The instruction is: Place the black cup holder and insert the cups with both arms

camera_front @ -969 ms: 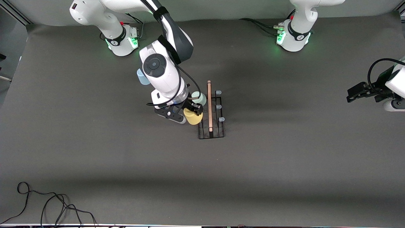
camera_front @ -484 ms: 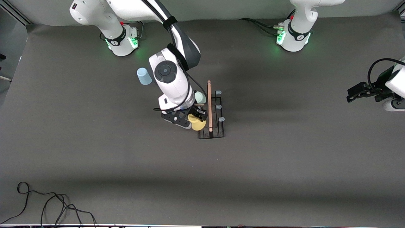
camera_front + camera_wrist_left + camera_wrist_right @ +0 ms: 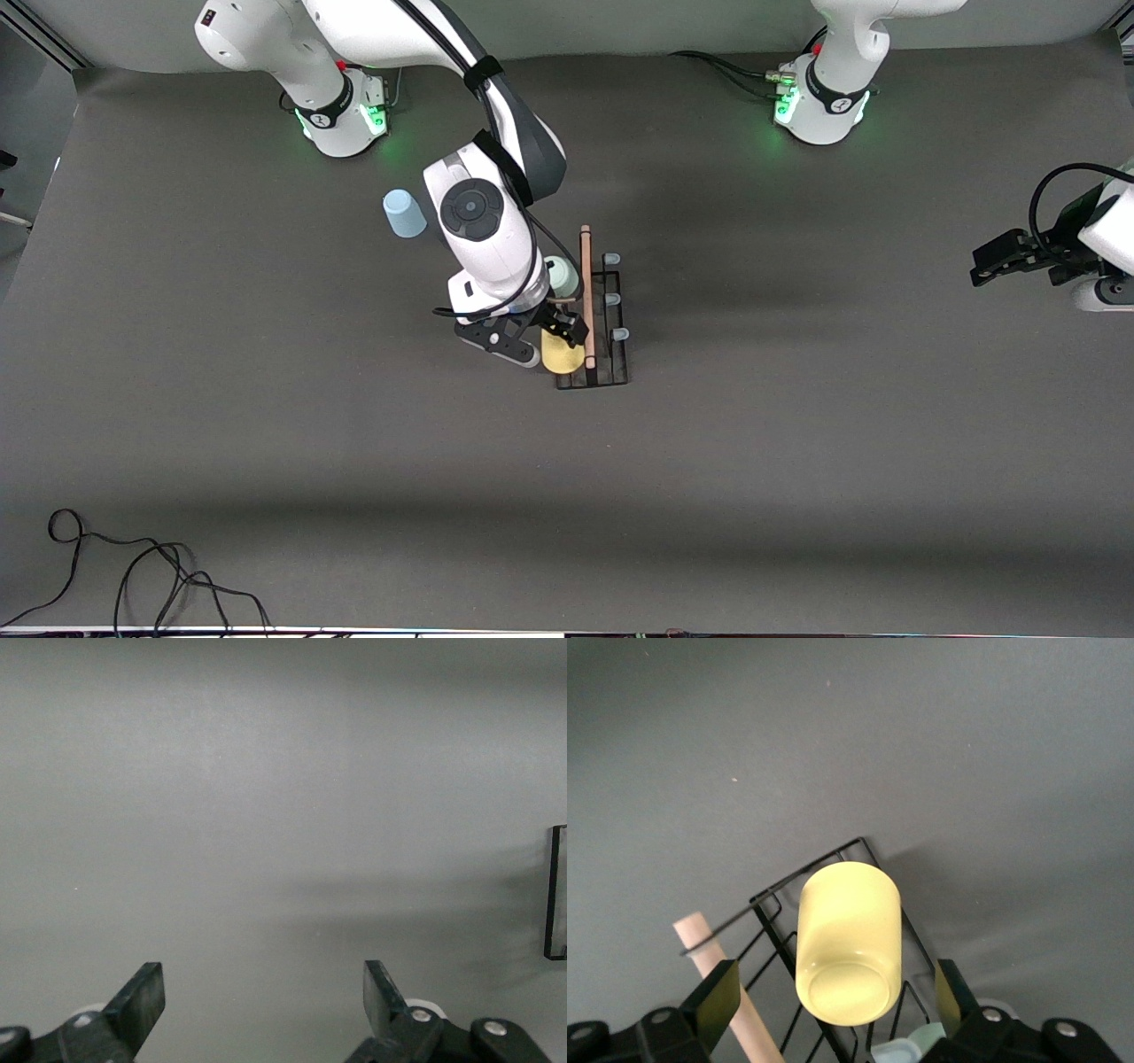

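The black cup holder point(image 3: 611, 377) stands mid-table, its wooden handle point(image 3: 586, 283) along the top. The yellow cup point(image 3: 562, 355) sits upside down on the rack's end nearer the front camera, on the right arm's side of the handle. My right gripper point(image 3: 556, 326) hovers just above it, open, its fingers clear of the cup on both sides; the right wrist view shows the cup point(image 3: 849, 939) between them. The pale green cup point(image 3: 561, 274) sits upside down on the rack farther back. The light blue cup point(image 3: 404, 213) stands on the table. My left gripper point(image 3: 979, 266) waits open and empty.
Three bare capped prongs point(image 3: 611, 299) line the rack's side toward the left arm. A black cable point(image 3: 133, 567) lies coiled at the table's front corner at the right arm's end. A corner of the rack point(image 3: 554, 895) shows in the left wrist view.
My right gripper carried the yellow cup from beside the rack onto the rack's end nearer the front camera. Its fingers now stand apart from the cup. The left arm has not moved.
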`<state>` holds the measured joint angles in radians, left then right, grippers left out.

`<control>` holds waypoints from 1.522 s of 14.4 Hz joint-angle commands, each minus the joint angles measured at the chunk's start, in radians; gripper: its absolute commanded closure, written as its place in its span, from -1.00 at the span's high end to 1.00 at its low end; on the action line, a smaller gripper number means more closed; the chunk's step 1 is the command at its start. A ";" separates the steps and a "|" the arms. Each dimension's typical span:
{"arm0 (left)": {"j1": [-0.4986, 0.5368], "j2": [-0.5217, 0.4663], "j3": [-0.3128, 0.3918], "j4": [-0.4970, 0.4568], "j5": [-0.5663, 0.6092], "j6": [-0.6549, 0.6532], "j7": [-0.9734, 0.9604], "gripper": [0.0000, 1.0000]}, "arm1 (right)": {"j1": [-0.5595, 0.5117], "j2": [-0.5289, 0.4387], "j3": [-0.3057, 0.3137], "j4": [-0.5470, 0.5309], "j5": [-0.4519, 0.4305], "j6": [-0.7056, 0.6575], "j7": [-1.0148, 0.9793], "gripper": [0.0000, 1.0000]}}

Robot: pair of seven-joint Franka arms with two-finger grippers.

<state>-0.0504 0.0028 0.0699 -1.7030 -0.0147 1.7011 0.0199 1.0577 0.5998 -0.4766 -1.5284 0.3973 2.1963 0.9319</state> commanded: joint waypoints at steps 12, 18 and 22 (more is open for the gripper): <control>-0.003 -0.012 0.002 -0.003 0.009 0.002 0.011 1.00 | -0.042 -0.319 -0.491 0.097 -0.020 -0.729 -0.655 0.99; -0.006 -0.012 -0.002 -0.003 0.045 0.003 0.018 1.00 | -0.042 -0.376 -0.585 0.099 -0.176 -0.767 -0.906 0.99; -0.003 -0.012 -0.002 -0.001 0.038 0.006 0.018 1.00 | -0.042 -0.379 -0.589 0.096 -0.216 -0.768 -0.907 0.99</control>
<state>-0.0513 0.0028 0.0655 -1.7038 0.0177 1.7032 0.0243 1.0037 0.2385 -1.0638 -1.4264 0.2115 1.4326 0.0441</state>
